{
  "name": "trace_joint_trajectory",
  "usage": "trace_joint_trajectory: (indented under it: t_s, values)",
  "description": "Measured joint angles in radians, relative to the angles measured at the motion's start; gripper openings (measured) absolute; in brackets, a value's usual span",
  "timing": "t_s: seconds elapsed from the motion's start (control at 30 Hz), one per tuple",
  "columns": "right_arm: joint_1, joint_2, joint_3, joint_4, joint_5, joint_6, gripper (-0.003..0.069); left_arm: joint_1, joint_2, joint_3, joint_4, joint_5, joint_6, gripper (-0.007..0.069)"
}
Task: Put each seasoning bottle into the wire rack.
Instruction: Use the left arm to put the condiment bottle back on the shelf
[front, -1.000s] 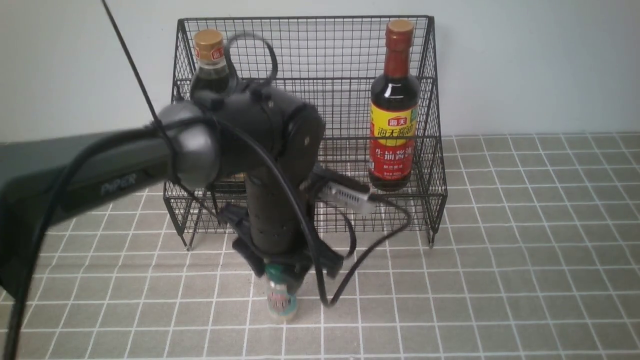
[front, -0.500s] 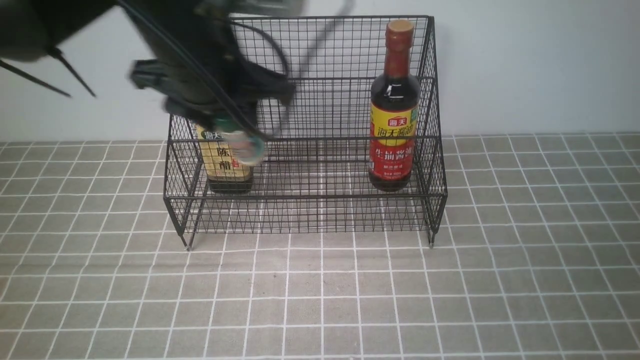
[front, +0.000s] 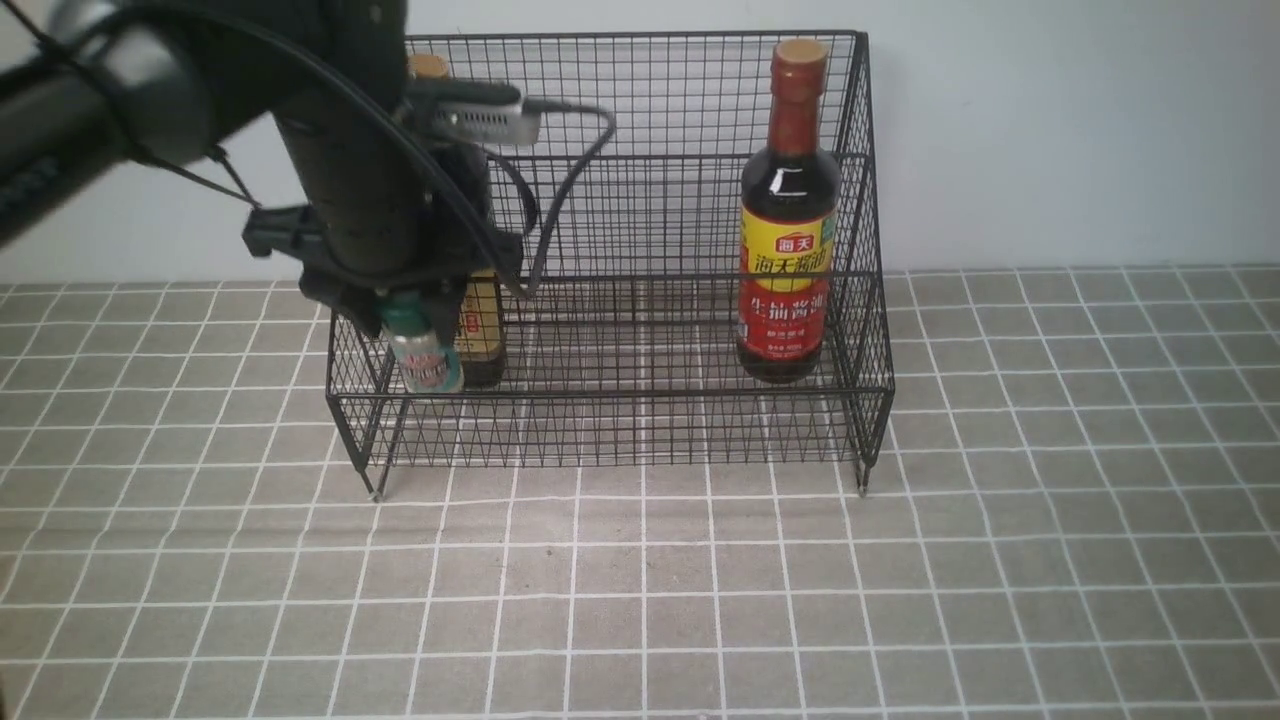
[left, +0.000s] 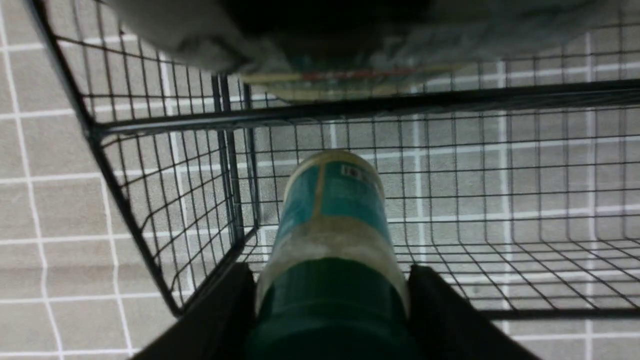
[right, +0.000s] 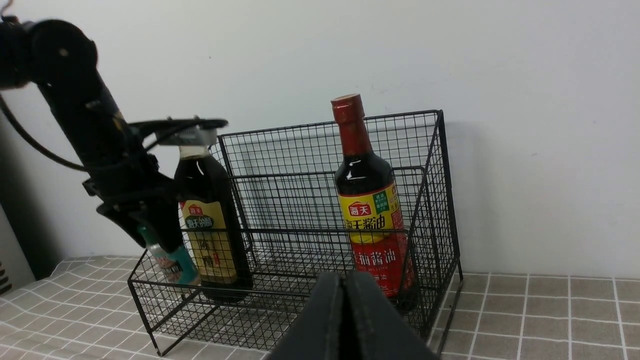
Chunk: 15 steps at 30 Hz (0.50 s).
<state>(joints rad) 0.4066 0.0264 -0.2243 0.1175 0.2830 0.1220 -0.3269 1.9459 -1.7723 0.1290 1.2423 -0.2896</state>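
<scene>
Now our left gripper (left: 330, 320) clamps the green-capped shaker (front: 427, 365), cap up, long axis slightly tilted. We read 海天 on the soy bottle (front: 788, 265); our right gripper (right: 345, 300) is closed, empty.

Three bottles in the rack (front: 620, 420).
Gold-capped bottle (front: 482, 330) stands left, red-necked bottle (front: 789, 250) right, both upright; green-capped shaker (front: 425, 360) is tilted at the left front corner.

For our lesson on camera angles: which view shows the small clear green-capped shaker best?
The left wrist view: the small clear green-capped shaker fills the lower middle of the frame, its cap clamped by the left gripper. The front view shows it small and tilted at the left end of the black wire-mesh rack; the right wrist view, small and distant.
</scene>
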Motion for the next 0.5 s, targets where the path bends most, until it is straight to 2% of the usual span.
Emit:
trace_joint_trajectory:
  t_s: [0.5]
  values:
    - [0.0,0.0,0.0,0.0,0.0,0.0,-0.0013,0.0,0.067,0.0,0.003,-0.001,0.04,0.0347]
